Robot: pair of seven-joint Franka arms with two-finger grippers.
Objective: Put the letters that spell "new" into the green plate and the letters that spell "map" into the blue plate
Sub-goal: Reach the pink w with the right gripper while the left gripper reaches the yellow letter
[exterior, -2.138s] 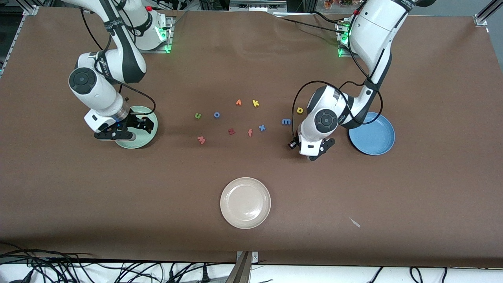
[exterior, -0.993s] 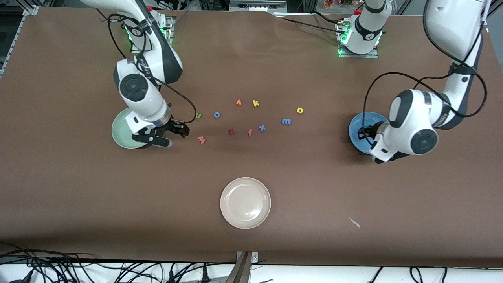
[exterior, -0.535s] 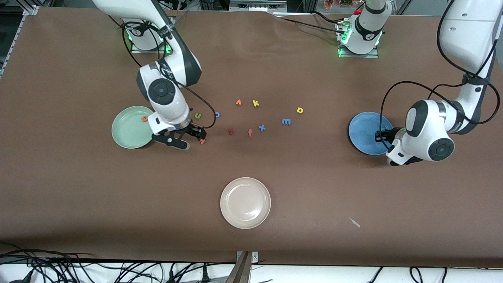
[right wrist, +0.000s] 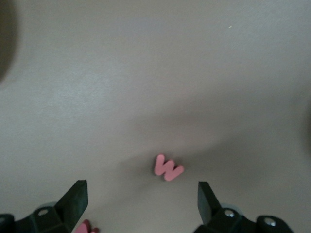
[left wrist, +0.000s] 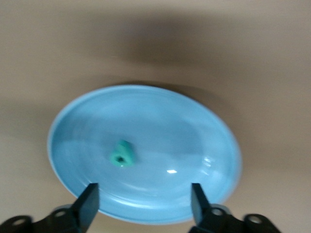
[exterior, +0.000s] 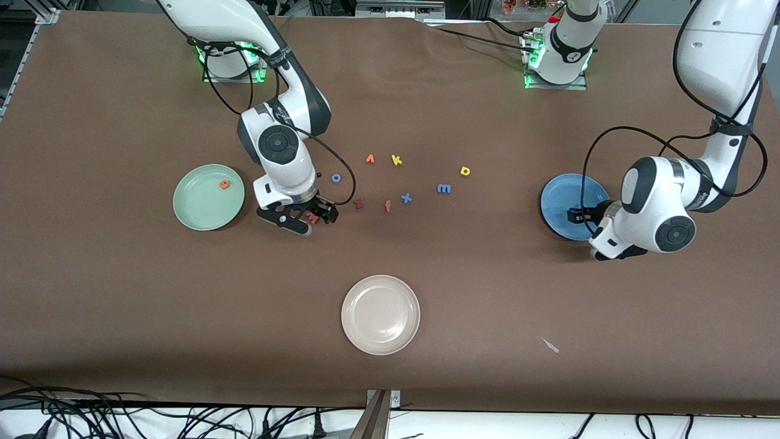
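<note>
In blue plate (left wrist: 209, 145): teal p (left wrist: 122, 154).

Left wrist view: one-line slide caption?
Open left end effector over the blue plate, with the teal p lying in the plate.

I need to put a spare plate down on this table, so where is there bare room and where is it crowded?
Bare brown table lies all around the cream plate, between it and the green plate and between it and the blue plate. The crowded strip is the loose letters from the blue o to the yellow a, where the right claw hangs open over the pink w.
</note>
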